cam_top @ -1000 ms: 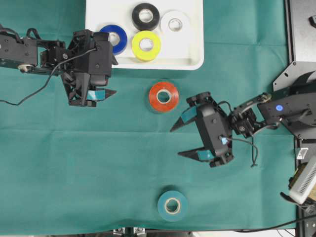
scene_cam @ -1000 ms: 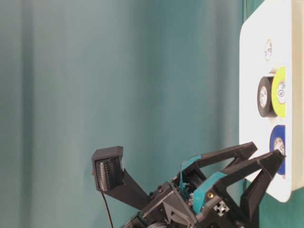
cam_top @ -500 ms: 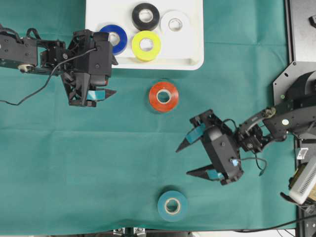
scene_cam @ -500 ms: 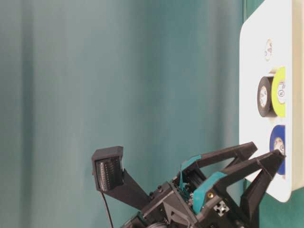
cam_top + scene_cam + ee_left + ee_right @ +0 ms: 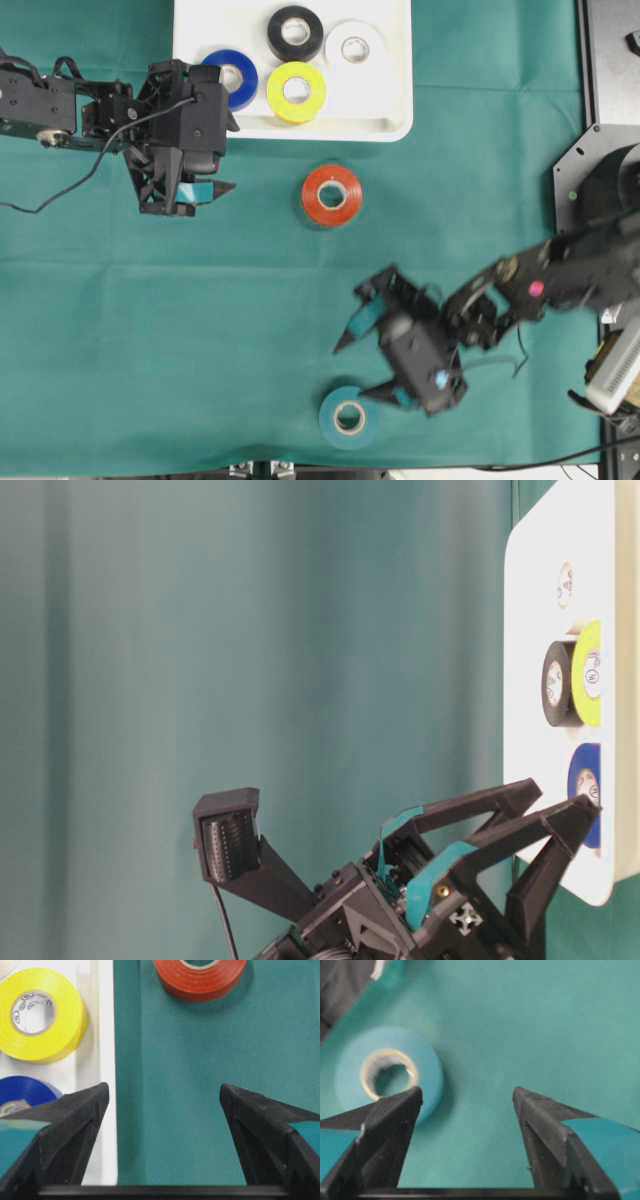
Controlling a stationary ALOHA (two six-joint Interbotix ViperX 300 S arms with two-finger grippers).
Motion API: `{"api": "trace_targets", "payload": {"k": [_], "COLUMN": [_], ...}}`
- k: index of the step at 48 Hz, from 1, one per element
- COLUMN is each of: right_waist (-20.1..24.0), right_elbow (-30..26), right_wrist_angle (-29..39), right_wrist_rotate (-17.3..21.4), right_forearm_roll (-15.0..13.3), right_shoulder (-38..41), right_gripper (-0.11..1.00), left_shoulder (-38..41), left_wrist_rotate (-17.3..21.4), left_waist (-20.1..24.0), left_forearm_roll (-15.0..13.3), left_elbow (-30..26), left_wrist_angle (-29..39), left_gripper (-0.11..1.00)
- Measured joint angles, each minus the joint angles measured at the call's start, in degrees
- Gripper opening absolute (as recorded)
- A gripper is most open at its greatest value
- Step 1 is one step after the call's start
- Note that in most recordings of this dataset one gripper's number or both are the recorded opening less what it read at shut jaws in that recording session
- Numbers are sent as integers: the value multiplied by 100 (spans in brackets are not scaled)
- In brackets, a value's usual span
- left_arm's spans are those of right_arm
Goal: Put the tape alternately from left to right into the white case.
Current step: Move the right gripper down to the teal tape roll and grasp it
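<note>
1. Four rolls sit in the white case (image 5: 395,120) at the top of the table: blue roll (image 5: 233,78), black roll (image 5: 295,33), white roll (image 5: 354,43) and yellow roll (image 5: 296,91).
2. Two are still out on the green cloth (image 5: 150,330): the red roll (image 5: 332,195) just below the case, and the teal roll (image 5: 349,416) near the bottom edge.
3. Big change: the right claw (image 5: 370,365) has swung down from beside the red roll towards the teal one. It now hangs just above and to the right of it, blurred with motion, jaws spread wide and holding nothing.
4. That suggests teal is this arm's next pick, leaving red for the other arm.
5. The left claw (image 5: 205,188) hasn't budged: parked below the case's left corner, jaws wide, empty.
6. The right wrist view shows what the overhead can't: the teal roll lies off to the left, partly behind the left finger (image 5: 387,1125), not yet between the jaws, so the claw likely needs to shift over.
7. The left wrist view shows red lying straight ahead of the open jaws, well apart.
8. The table-level view shows only the left claw and the case; both loose rolls are out of frame.
</note>
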Motion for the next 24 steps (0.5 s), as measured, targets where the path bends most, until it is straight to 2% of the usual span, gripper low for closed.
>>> {"api": "trace_targets", "payload": {"k": [7, 13, 24], "right_waist": [290, 510, 598], "right_elbow": [-413, -773, -1195], "right_wrist_angle": [334, 940, 1626], "right_wrist_rotate": [9, 0, 9], "right_forearm_roll": [9, 26, 97], "right_shoulder": [334, 536, 826], "right_gripper": [76, 75, 76], "left_shoulder": [9, 9, 9], "left_wrist_rotate": [0, 0, 0], "left_waist": [0, 0, -18], "left_forearm_roll": [-9, -9, 0], "left_elbow": [0, 9, 70], "left_wrist_angle": [0, 0, 0], "left_gripper": [66, 66, 66]}}
